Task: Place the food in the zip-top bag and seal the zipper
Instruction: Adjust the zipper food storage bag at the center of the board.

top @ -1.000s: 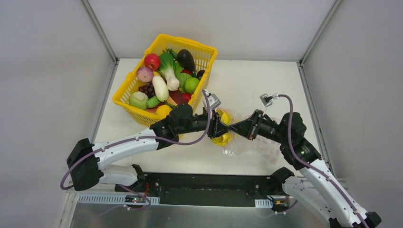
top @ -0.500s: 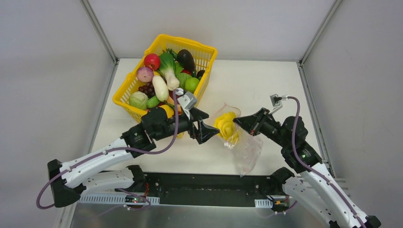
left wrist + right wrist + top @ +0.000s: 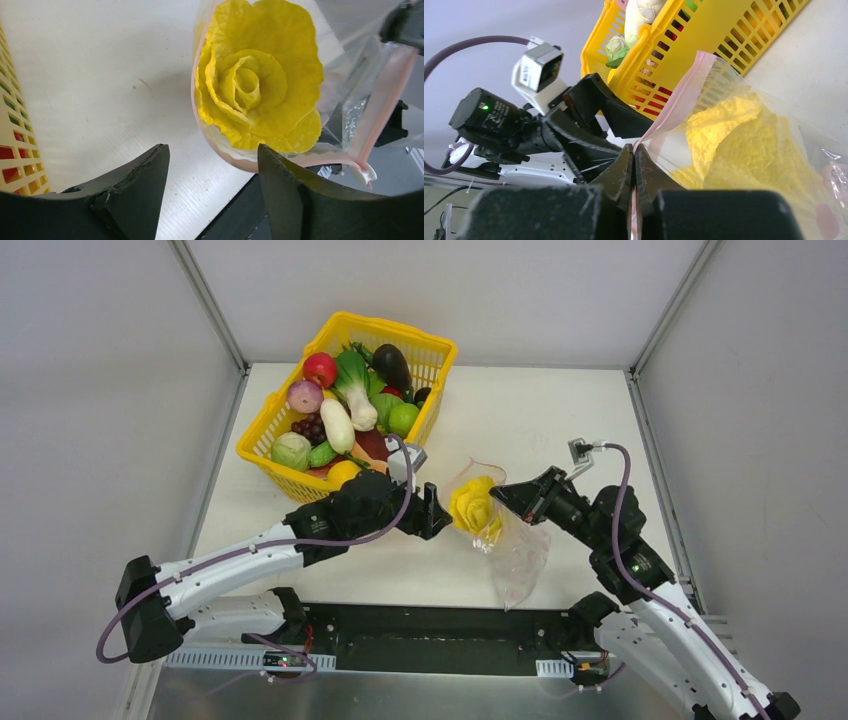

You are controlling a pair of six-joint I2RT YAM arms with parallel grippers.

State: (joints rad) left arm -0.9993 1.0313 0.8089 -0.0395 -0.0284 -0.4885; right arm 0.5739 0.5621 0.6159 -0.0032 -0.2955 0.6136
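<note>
The zip-top bag (image 3: 521, 558) hangs off the table from my right gripper (image 3: 499, 493), which is shut on its pink zipper (image 3: 676, 107) strip. A yellow ruffled cabbage (image 3: 476, 505) sits in the bag's open mouth, ringed by the pink edge in the left wrist view (image 3: 257, 85). My left gripper (image 3: 438, 514) stands open just left of the bag, with nothing between its fingers (image 3: 145, 185). More food lies in the yellow basket (image 3: 398, 327): a red apple (image 3: 320, 369), a white radish (image 3: 337, 425) and a green lime (image 3: 403, 419).
The basket stands at the back left of the white table (image 3: 520, 420), close behind my left arm. Its mesh wall shows in the left wrist view (image 3: 12, 150) and the right wrist view (image 3: 724, 45). Grey walls enclose the table.
My left gripper let go of the cabbage, opened and drew back to the left. My right gripper kept hold of the bag's edge, and the bag now hangs with the cabbage in its mouth.
</note>
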